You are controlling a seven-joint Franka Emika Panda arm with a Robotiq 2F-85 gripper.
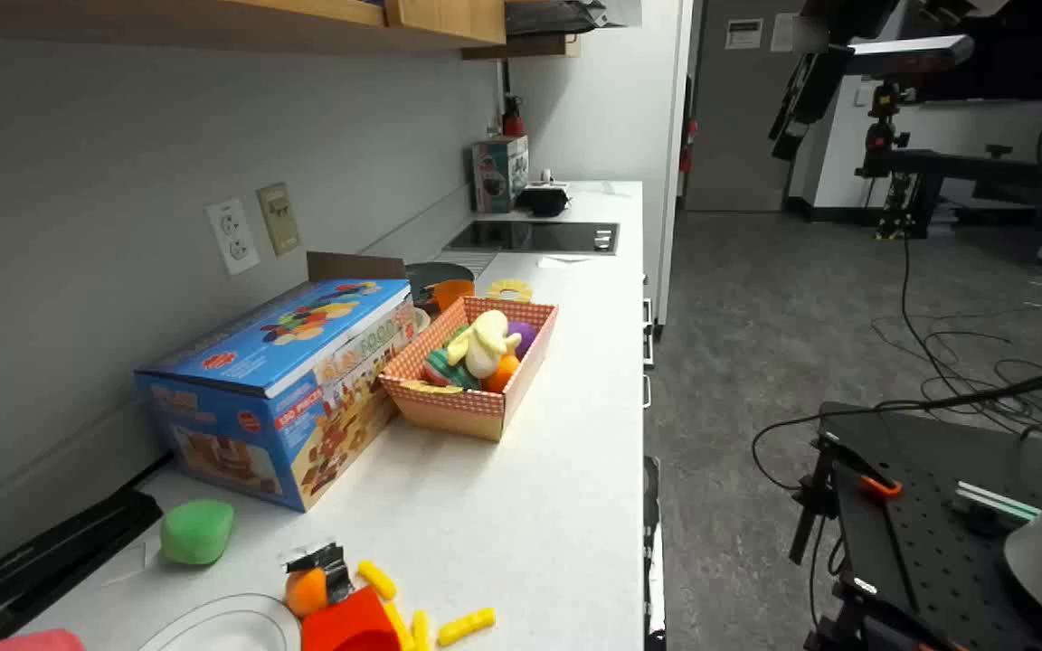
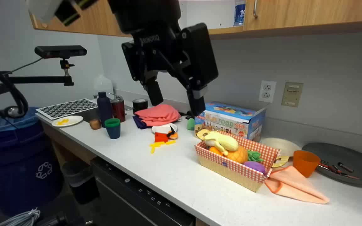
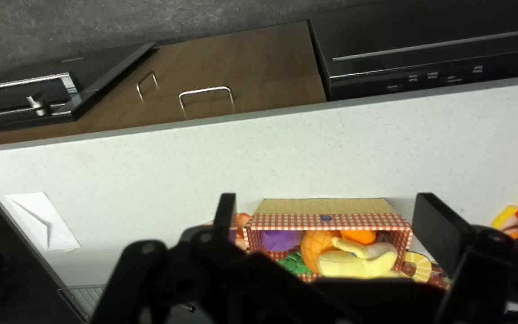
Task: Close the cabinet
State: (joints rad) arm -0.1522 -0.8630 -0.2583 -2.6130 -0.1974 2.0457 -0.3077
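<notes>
The wooden upper cabinet hangs on the wall over the counter. In an exterior view, its door with a metal handle is shut. Left of that door the white interior shows, with a blue-labelled bottle inside. Further left a wooden panel looks like a door swung outward; the arm partly hides it. My gripper is open and empty, pointing down in front of the cabinet, below its opening. In the wrist view the open fingers frame the basket below, without touching it.
A checked basket of toy fruit and a blue food-set box stand on the counter. Toy pieces, cups, cloths and a dark pan lie around. Below are a dishwasher and lower cabinets with handles.
</notes>
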